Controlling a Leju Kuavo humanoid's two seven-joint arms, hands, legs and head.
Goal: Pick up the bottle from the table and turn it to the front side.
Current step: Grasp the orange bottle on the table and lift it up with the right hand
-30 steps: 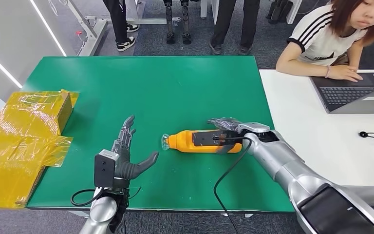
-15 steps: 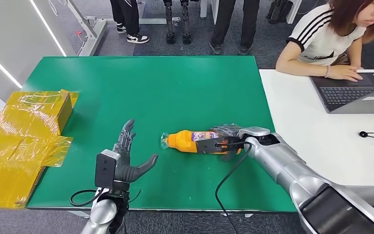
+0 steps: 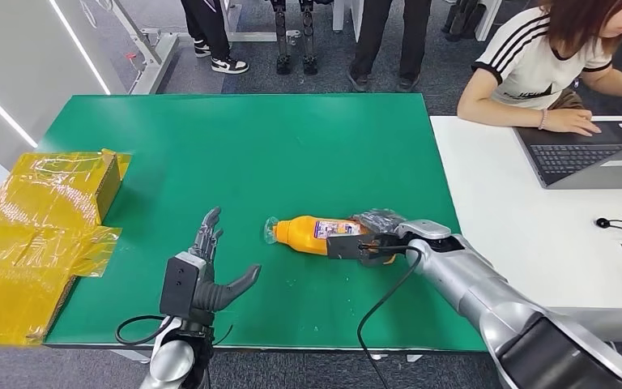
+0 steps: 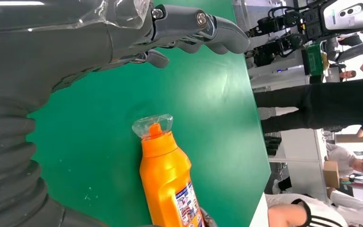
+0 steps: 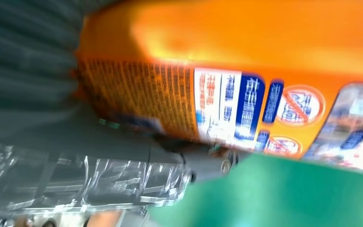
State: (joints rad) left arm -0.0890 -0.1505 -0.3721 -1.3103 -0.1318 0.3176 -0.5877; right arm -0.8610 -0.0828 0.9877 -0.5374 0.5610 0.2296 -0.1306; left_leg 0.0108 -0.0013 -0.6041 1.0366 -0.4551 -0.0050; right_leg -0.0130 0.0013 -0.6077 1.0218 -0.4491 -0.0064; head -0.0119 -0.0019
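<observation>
An orange bottle (image 3: 317,233) with a clear cap lies on its side on the green table (image 3: 291,146), cap pointing toward my left hand. A colourful label faces up on it. My right hand (image 3: 372,235) grips the bottle's base end, its fingers wrapped around the body. In the right wrist view the bottle (image 5: 246,71) and its printed label sit very close, blurred. My left hand (image 3: 210,271) stands apart from the bottle with fingers spread, holding nothing. In the left wrist view the bottle (image 4: 170,184) lies beyond the left hand (image 4: 75,52), a gap of table between them.
A yellow tape-wrapped box (image 3: 40,235) sits at the table's left edge. A white desk (image 3: 534,219) adjoins on the right, where a person (image 3: 551,65) works at a laptop (image 3: 591,154). Other people's legs stand beyond the far edge.
My right hand has closed on the bottle. The left hand has lowered a little toward the near edge.
</observation>
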